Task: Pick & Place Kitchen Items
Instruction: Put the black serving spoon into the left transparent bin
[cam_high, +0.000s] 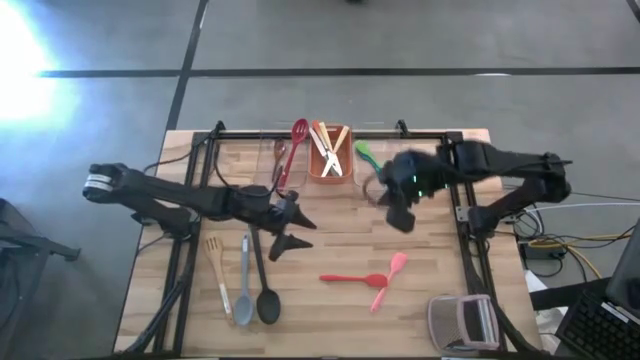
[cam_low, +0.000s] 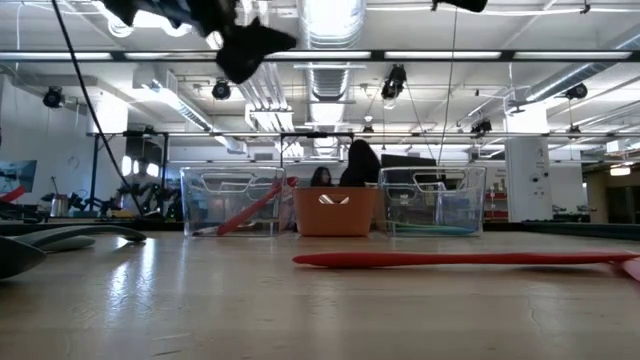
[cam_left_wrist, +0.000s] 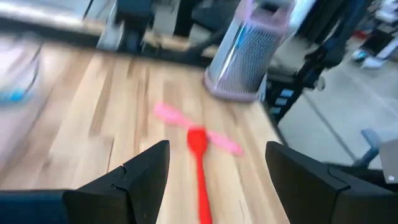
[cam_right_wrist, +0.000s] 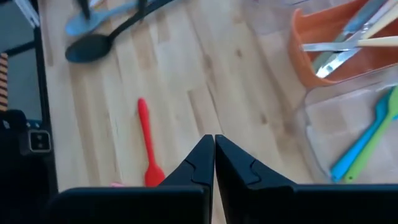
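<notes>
Two grippers are hanging over the wooden table (cam_high: 420, 270). The left gripper (cam_high: 287, 232) is sitting near the table's middle with its fingers (cam_left_wrist: 134, 180) spread wide and nothing between them, pointing toward the red spoon (cam_high: 350, 278) and the pink spoon (cam_high: 390, 280), which are lying crossed at their ends on the bare wood. The right gripper (cam_high: 398, 212) is hovering just beside the clear bin (cam_right_wrist: 348, 124) holding a blue spoon (cam_right_wrist: 360, 144) and a green spoon (cam_right_wrist: 373, 149); its fingers (cam_right_wrist: 205, 163) are pressing together, empty. An orange bin (cam_high: 329, 152) is holding pale sticks and metal pieces. Beside the left arm, a wooden spatula (cam_high: 217, 268), a grey spoon (cam_high: 244, 285) and a black spoon (cam_high: 264, 290) are lying side by side.
</notes>
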